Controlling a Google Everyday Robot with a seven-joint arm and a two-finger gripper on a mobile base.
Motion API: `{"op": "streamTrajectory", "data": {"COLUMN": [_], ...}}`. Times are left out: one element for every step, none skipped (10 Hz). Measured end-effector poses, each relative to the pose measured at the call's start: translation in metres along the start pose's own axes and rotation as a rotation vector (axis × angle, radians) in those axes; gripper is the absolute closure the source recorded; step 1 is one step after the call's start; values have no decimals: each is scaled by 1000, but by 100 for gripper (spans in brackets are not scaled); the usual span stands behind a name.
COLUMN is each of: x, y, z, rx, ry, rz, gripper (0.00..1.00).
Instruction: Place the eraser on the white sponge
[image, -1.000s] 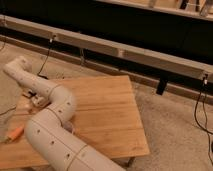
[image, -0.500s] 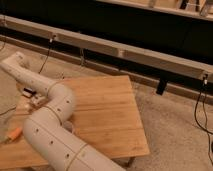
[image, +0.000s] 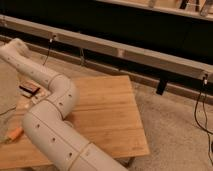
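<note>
End effector off frame past upper left; spread or pinching, cannot tell. Risk: knocking eraser (image: 29, 88) off counter (image: 112, 117) with arm (image: 47, 79) just beside it.

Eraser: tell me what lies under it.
The eraser seems to rest on the white sponge, whose pale edge shows; the arm covers the rest. The gripper is not in view.
</note>
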Motion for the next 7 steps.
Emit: {"op": "streamTrajectory", "data": {"x": [3,4,4,4,4,4,4], "y": [-2,-1,0,1,0,0,0], "z": [-10,-13,-13,-12,-13,-12,-12], "rx": [-5,-8,-9,-10,-9,-9,-9], "ry": [17,23,23,23,23,23,23], "rz": [32,39,38,37,38,38,38], "gripper": [20,20,20,20,20,20,20]}}
